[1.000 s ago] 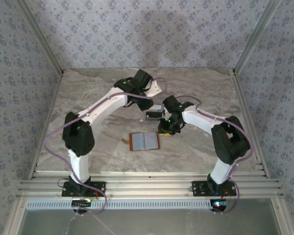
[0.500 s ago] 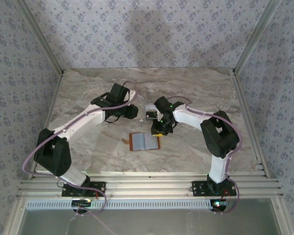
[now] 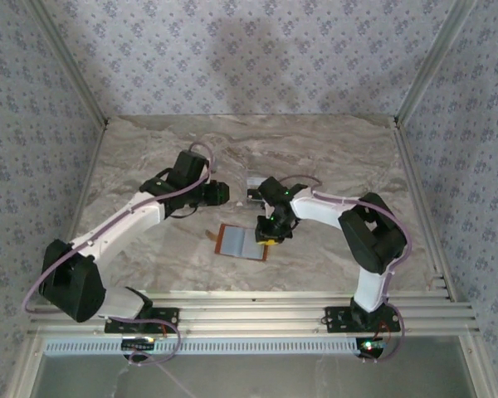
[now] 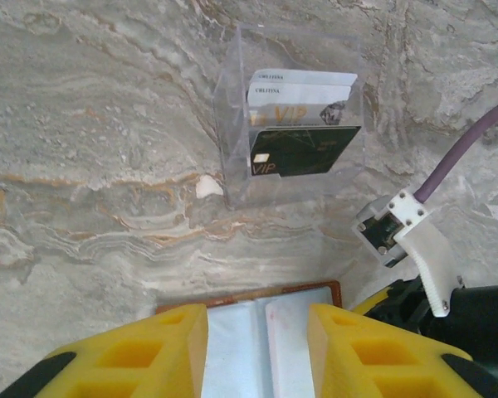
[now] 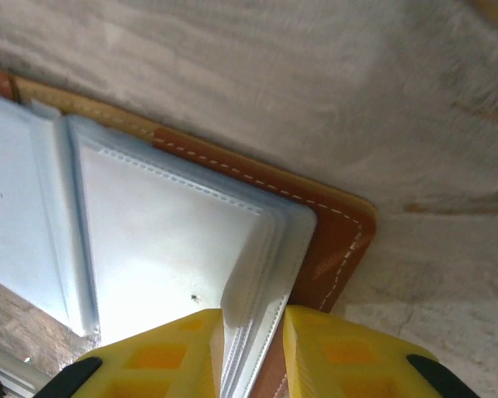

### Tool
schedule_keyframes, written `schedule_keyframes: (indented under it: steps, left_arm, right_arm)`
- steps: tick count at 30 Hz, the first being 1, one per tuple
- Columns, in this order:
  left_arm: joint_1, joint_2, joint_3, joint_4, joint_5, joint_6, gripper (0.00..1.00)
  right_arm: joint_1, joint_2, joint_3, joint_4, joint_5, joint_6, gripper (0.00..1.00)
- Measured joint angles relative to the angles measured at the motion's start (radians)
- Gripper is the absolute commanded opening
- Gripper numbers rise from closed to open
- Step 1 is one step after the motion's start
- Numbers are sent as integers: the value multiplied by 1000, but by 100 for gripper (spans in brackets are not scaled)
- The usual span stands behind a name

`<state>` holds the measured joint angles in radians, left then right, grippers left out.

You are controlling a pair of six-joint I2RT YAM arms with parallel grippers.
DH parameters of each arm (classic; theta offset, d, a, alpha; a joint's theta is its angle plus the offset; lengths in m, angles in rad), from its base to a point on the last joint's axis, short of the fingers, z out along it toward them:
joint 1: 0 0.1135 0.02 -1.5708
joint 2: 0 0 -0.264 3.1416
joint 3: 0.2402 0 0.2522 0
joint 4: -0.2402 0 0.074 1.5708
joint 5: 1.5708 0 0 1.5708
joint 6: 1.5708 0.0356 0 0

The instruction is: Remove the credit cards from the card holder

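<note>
Having dropped, right end effector (image 5: pixel 253 340) stands part open at card holder's edge.

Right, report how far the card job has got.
Done: several credit cards sit in the clear plastic tray, off the card holder. In hand: nothing; the right gripper stands part open at its pocket edge; the left gripper hovers part open behind it. Left: any cards inside; the pockets hide that.

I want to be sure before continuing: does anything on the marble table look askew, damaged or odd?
The open brown leather wallet lies slightly askew on the marble table, its grey-blue pocket edge under the part-open jaws of the right gripper. Nothing looks spilled or damaged.
</note>
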<state>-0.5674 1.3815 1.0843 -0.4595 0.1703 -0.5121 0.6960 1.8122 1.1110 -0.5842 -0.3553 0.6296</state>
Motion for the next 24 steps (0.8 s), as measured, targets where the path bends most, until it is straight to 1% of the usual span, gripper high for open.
schedule_keyframes:
  steps: [4,7,12,18,21,24]
  left_arm:
    - [-11,24,14,-31,37,-34,37]
    - [-46,64,40,-62,38,-53,39]
    - [-151,163,127,-190,-26,-101,38]
    - [-294,350,268,-345,-135,-124,38]
    - [-359,449,339,-410,-169,-129,38]
    - [-403,518,386,-455,-188,-129,38]
  right_arm:
    - [2,-43,-17,10,0,17,28]
    - [-21,-91,-24,13,0,20,28]
    - [-94,-152,-44,14,0,17,28]
    - [-189,-198,-92,5,0,-1,28]
    - [-228,-225,-114,-2,-1,-18,28]
    - [-257,-251,-134,-11,-2,-28,28]
